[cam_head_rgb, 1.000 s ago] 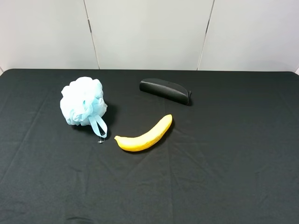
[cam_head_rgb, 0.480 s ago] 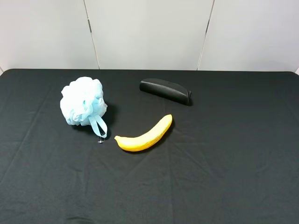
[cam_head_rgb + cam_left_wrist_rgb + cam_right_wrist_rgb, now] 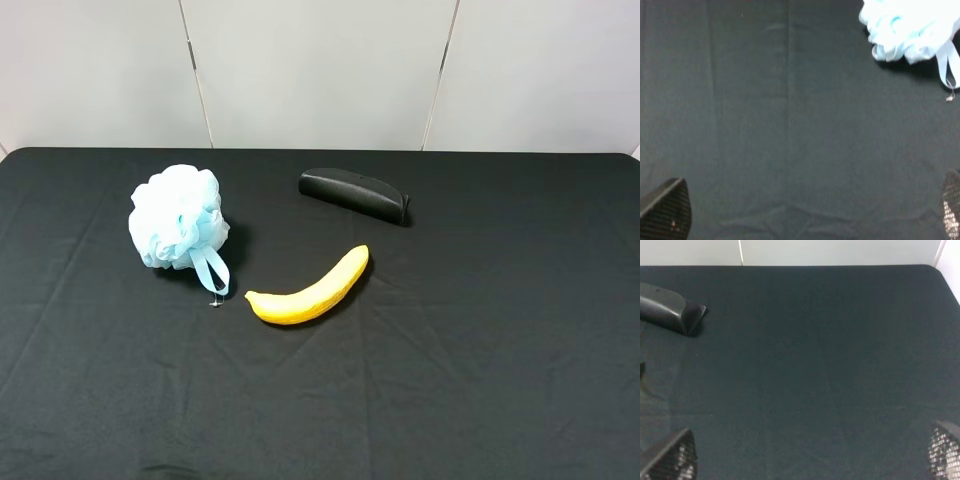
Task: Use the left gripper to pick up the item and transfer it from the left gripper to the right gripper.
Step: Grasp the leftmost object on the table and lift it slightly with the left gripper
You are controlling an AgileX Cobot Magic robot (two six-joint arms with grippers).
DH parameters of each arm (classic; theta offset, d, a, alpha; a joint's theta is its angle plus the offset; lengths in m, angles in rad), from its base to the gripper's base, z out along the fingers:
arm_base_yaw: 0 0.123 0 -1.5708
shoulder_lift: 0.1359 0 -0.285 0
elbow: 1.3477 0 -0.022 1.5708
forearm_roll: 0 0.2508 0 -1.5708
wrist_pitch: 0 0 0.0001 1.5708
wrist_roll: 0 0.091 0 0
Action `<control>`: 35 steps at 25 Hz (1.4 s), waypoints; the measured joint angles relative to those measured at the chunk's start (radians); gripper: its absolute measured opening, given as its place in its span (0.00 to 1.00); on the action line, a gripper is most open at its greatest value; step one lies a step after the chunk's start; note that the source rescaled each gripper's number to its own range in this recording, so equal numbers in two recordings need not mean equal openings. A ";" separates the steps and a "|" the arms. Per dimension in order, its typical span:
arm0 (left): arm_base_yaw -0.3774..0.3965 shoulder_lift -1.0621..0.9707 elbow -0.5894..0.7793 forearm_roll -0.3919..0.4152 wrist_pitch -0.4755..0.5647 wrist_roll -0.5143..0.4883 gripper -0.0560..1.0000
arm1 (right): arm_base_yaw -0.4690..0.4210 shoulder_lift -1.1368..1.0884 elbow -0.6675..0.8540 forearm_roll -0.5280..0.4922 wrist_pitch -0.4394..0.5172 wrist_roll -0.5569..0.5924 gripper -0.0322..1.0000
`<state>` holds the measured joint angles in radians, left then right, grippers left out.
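Exterior high view, contents of the table (image 3: pixel 480 350), black-clothed:

1. The item (image 3: pixel 178 217), a fluffy light-blue pouf, is set toward the far-left corner. Its ribbon loop (image 3: pixel 210 270) is trailed toward the near edge. It is touched by nothing and stands apart from the other entries, so an approach from above or from the left edge is judged unobstructed.
2. Banana (image 3: pixel 310 288), laid near the middle of the table, just beside the ribbon's end but not touching it. It is not wanted for the task.
3. Black case (image 3: pixel 354 194), laid toward the far edge, near its middle. It is not wanted either.

Neither arm is shown in this view.

Left gripper (image 3: pixel 809 210): the jaws are spread wide and nothing is held. Only cloth is seen between them, with the item well ahead. The wide spread is judged suited to a bulky, soft ball. The pick-up is not yet begun.

Right gripper (image 3: pixel 810 452): the jaws are likewise spread wide and nothing is held, presumably so that the item can be received later.
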<state>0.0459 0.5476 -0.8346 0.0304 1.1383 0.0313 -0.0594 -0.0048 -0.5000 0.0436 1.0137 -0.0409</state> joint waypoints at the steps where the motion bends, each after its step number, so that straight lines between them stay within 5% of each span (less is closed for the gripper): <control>1: -0.009 0.025 -0.016 0.005 -0.011 0.000 1.00 | 0.000 0.000 0.000 0.000 0.000 0.000 1.00; 19: -0.251 0.656 -0.303 0.085 -0.105 -0.005 1.00 | 0.000 0.000 0.000 0.000 0.000 0.005 1.00; 35: -0.399 1.082 -0.332 0.064 -0.300 -0.019 1.00 | 0.000 0.000 0.000 0.000 0.001 0.005 1.00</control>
<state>-0.3533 1.6293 -1.1671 0.0948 0.8380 0.0125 -0.0594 -0.0048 -0.5000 0.0436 1.0147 -0.0359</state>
